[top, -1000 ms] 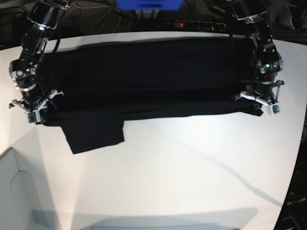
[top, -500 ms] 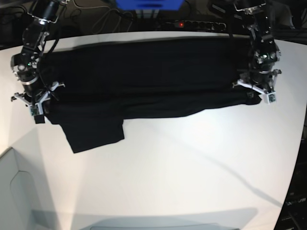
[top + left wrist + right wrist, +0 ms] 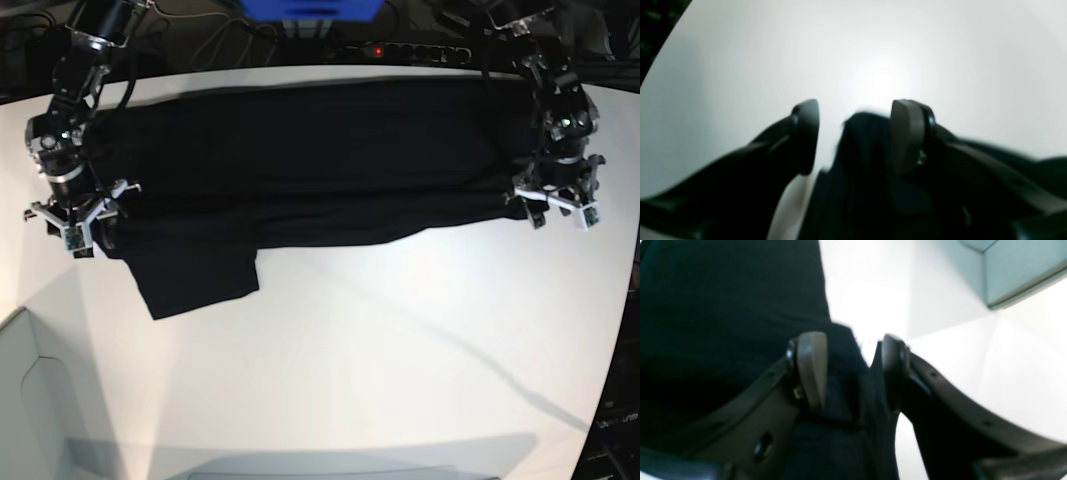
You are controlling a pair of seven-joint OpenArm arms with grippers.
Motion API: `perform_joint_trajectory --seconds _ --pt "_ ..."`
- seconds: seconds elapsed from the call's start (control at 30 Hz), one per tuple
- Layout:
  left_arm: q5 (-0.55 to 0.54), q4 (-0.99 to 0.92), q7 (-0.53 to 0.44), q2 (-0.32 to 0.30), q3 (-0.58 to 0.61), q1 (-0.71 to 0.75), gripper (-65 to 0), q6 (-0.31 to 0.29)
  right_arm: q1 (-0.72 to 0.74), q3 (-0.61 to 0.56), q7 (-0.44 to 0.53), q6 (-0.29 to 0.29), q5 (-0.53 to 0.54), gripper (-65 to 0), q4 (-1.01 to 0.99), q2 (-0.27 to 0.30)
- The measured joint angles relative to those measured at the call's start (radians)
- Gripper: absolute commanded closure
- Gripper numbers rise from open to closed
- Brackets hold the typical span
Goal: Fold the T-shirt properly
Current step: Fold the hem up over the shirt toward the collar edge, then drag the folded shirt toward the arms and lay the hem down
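Observation:
The black T-shirt (image 3: pixel 300 160) lies spread across the far half of the white table, its near edge folded over, with one sleeve (image 3: pixel 200 275) sticking out toward the front left. My left gripper (image 3: pixel 558 212) is at the shirt's right end. In the left wrist view it (image 3: pixel 853 133) is open, with a bunch of black cloth (image 3: pixel 860 160) lying between the fingers. My right gripper (image 3: pixel 78 228) is at the shirt's left end. In the right wrist view it (image 3: pixel 851 363) is open, with shirt cloth (image 3: pixel 723 306) between the fingers. No label or print shows.
A pale grey bin (image 3: pixel 30 400) stands at the front left and shows in the right wrist view (image 3: pixel 1017 270). A power strip (image 3: pixel 410 50) and cables lie behind the table's far edge. White table (image 3: pixel 380 380) stretches in front of the shirt.
Both grippers carried the shirt's folded edge a little away from the front. The left gripper has since shifted outward past the shirt's right end, and both jaws look wider.

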Motion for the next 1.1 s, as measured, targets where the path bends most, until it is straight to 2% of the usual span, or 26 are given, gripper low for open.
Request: perform_joint_trajectory --seconds 0.6,0.77,0.83,0.93,1.1 --pt "0.0 -0.109 0.0 0.003 0.005 -0.031 -31.9 0.0 0.017 -0.001 -0.004 0.0 -0.007 -28.1 -0.017 -0.003" --pt "0.002 -0.109 0.001 0.003 0.004 -0.031 -14.6 0.0 0.017 -0.001 -0.004 0.0 -0.007 -28.1 -0.017 -0.003" --pt "0.001 -0.109 0.001 0.003 0.004 -0.031 -10.5 0.0 0.017 -0.001 -0.004 0.0 -0.007 -28.1 -0.017 -0.003" --pt "0.001 -0.109 0.001 0.003 0.005 -0.033 -0.1 0.0 0.017 -0.001 -0.004 0.0 -0.007 -28.1 -0.016 -0.003" --pt "0.002 -0.106 0.001 0.003 0.005 -0.03 0.0 0.0 0.03 0.001 -0.007 0.0 -0.009 -28.1 -0.015 -0.004"
